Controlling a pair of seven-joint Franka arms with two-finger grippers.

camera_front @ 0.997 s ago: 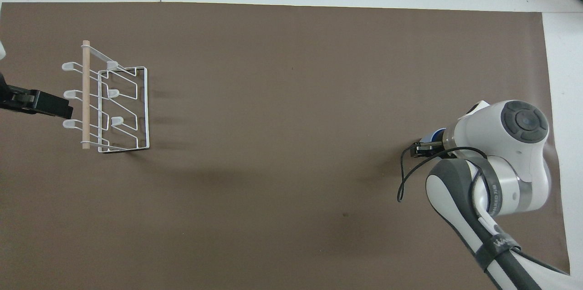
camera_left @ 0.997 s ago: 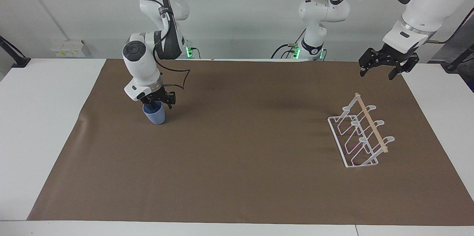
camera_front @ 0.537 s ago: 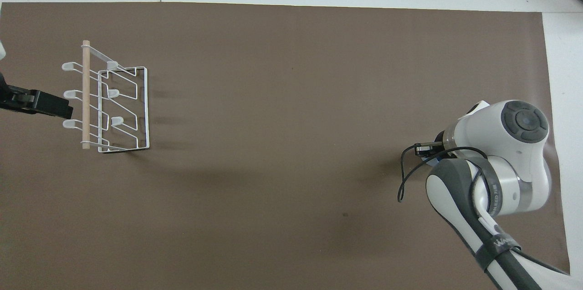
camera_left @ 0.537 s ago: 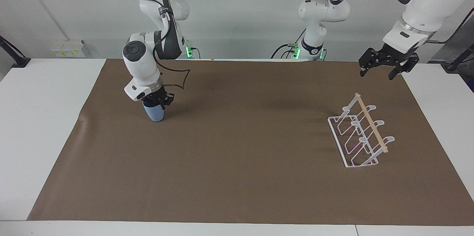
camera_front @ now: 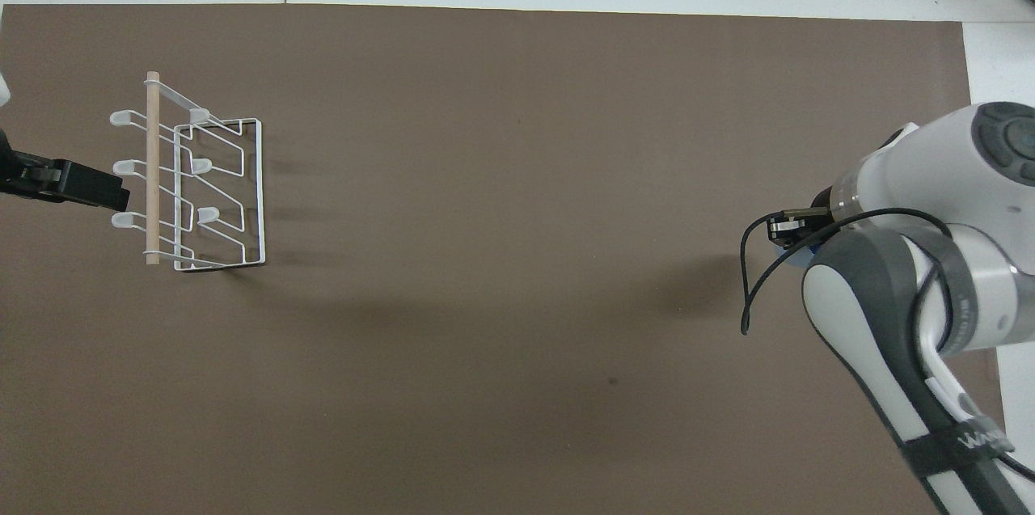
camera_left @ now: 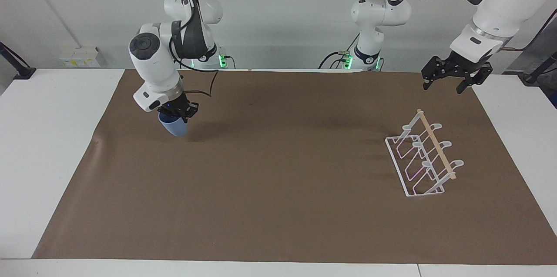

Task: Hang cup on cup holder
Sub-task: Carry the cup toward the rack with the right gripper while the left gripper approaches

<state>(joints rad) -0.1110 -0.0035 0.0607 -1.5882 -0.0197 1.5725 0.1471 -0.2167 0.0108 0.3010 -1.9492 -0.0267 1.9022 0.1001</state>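
Progress is standing at the pick-up stage. The right gripper (camera_left: 176,111) is gripping the small light-blue handleless plastic tumbler (camera_left: 174,126) at its rim, its fingers closed on it, and is carrying it tilted, apparently clear of the brown paper mat (camera_left: 278,207), over the right arm's end of the table. In the overhead view the tumbler is almost wholly covered by the arm, so the exact hold cannot be confirmed there. The white wire cup holder with the light wooden dowel (camera_left: 424,155) is standing well apart, toward the left arm's end, with every prong bare. The left gripper (camera_left: 452,78) is waiting in the air near the holder, its fingers spread and holding nothing. Transport across the mat and hanging on a prong are remaining.
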